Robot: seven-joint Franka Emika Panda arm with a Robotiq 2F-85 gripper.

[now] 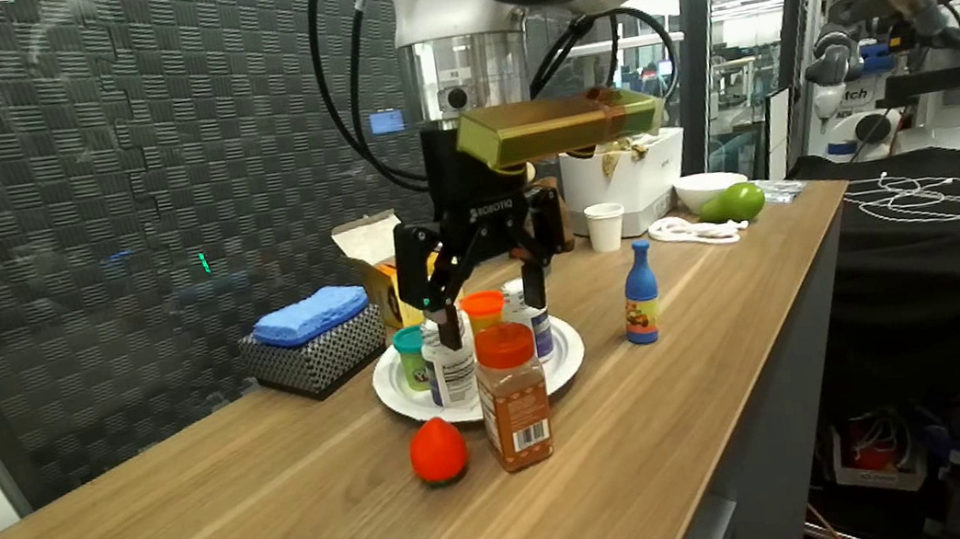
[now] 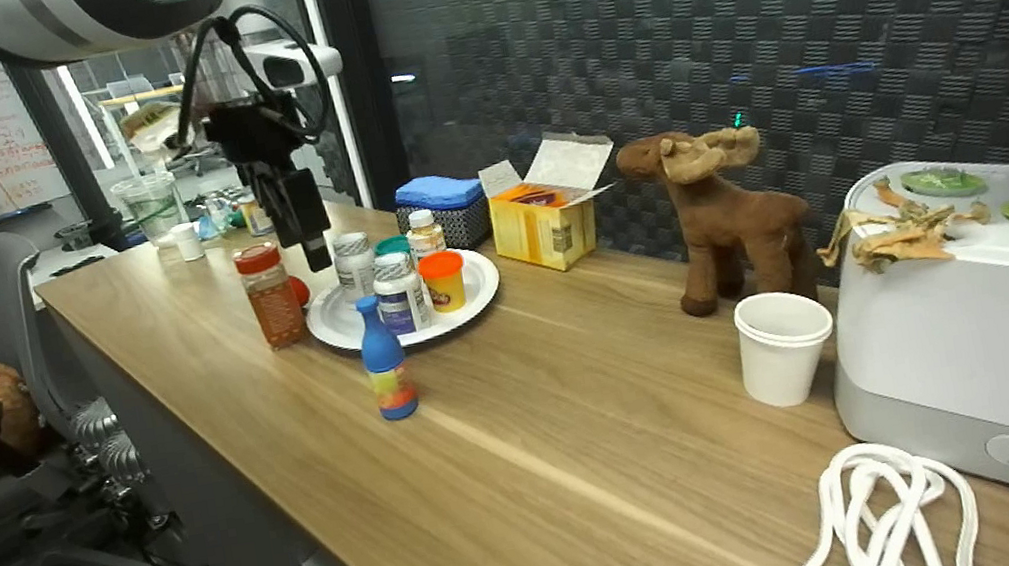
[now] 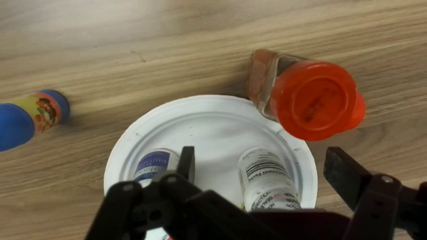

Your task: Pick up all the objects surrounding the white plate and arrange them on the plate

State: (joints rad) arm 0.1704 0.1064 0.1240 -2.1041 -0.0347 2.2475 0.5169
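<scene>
White plate [image 3: 213, 133] lies beneath my gripper [image 3: 262, 160], whose empty fingers [image 3: 345, 176] I see spread wide; I cannot tell whether either touches a white bottle [image 3: 267, 173] on the plate. With the plate as dial in an exterior view, I read the upright spice jar [image 1: 517, 413] just beside it at five o'clock, the red rounded piece [image 1: 438, 453] at seven, and the blue bottle [image 1: 640, 297] farther out, between two and three.

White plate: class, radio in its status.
Fingers open, empty. Off the plate: blue bottle, red-lidded jar, red pointed object. Possible snag: supplement bottle near the fingers.
</scene>
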